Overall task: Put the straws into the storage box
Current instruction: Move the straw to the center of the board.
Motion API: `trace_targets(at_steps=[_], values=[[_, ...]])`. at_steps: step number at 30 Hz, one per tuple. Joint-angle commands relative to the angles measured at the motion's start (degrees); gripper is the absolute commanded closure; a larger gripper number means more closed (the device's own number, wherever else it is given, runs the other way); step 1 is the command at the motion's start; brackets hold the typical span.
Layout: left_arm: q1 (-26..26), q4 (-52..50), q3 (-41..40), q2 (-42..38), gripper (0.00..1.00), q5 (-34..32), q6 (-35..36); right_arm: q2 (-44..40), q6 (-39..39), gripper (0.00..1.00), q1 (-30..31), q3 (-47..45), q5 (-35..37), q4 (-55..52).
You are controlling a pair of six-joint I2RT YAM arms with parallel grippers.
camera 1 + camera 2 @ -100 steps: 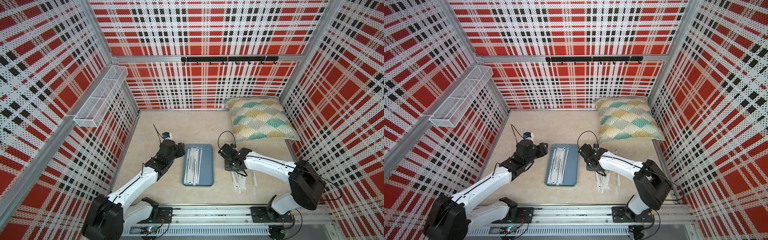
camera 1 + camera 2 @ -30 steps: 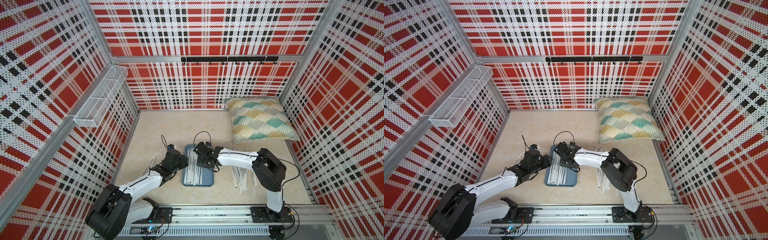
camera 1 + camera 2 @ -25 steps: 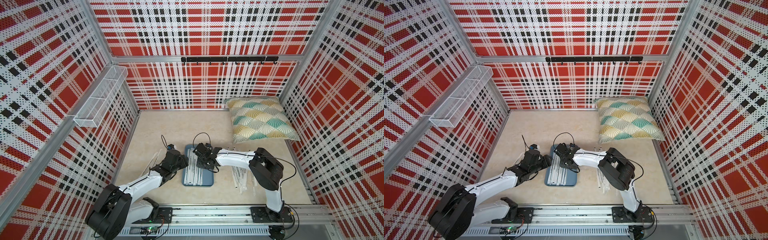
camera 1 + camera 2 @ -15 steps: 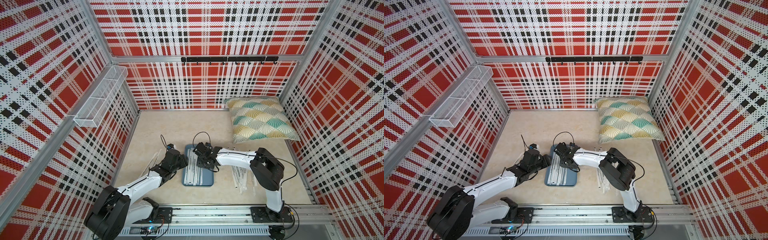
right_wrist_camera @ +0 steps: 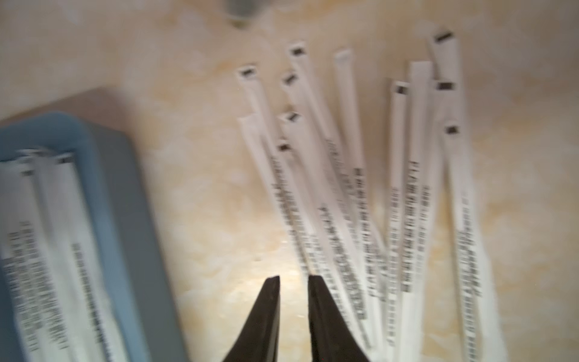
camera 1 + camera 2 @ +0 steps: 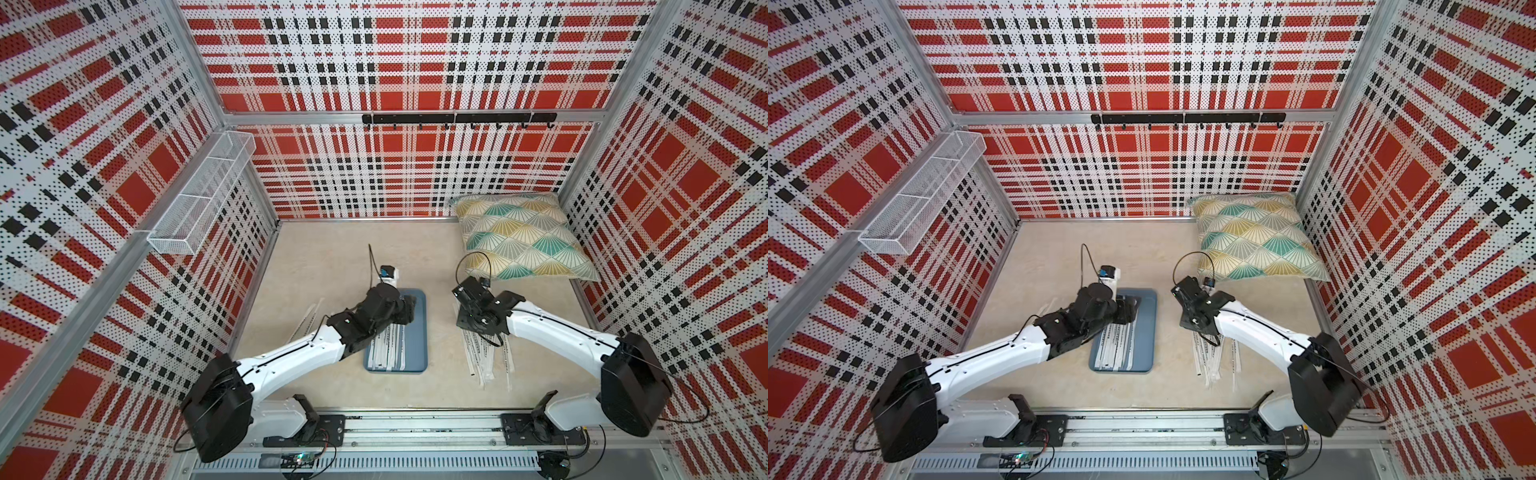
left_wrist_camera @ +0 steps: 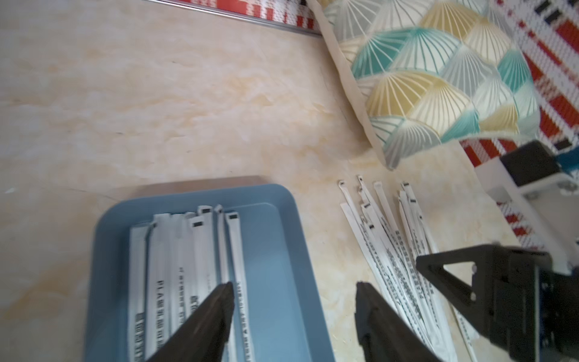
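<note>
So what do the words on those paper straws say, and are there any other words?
"PLA": the start of the print on one of the straws in the storage box, left wrist view; the rest is blurred.
Loose straws on the table: black print, too blurred to read.
No other words that I can see.

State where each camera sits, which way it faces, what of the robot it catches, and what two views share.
Top views: high behind the robot, looking down at the table; both show the left arm and right arm whole.
Left wrist: on the left arm, looking past the open left gripper over the storage box toward the cushion.
Right wrist: on the right arm, facing down past the right gripper, jaws narrowly apart, at loose straws.
Shared: both wrist views show the storage box and those straws.
</note>
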Motion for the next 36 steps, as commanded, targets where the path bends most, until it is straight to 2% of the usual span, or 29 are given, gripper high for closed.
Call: trace_targets(at_steps=[1,6,13,16,19,29,33,36], values=[[-4.5,1.6,1.9,4.7,0.33,-2.1,1.8,-6.2,-3.4,0.77,-4.5,-4.7,1.3,-4.8],[-7.0,5.2,3.8,9.5,0.34,-0.2,0.4,-10.9,-5.4,0.73,-10.5,-11.4,-2.4,-2.2],[-5.8,6.0,1.8,10.3,0.34,-0.4,-0.2,-5.9,-5.2,0.61,-10.9,-11.1,-2.7,4.6],[-5.0,6.5,0.0,9.5,0.35,-0.6,-0.9,-2.5,-5.5,0.60,-11.0,-11.2,-4.8,8.0],[-4.4,6.9,-1.4,8.7,0.35,-0.9,-1.4,1.2,-6.0,0.63,-10.8,-11.2,-6.8,10.9],[-1.3,7.7,-4.6,4.8,0.36,-0.9,-2.0,12.7,-3.5,0.75,4.1,-2.1,-6.5,9.5],[-0.1,7.8,-5.7,3.2,0.36,-0.6,-2.2,11.7,-3.9,0.75,5.1,-2.0,-7.3,8.6],[1.1,7.7,-6.3,2.4,0.36,0.1,-2.1,8.7,-6.3,0.74,2.9,-1.7,-5.5,4.8]])
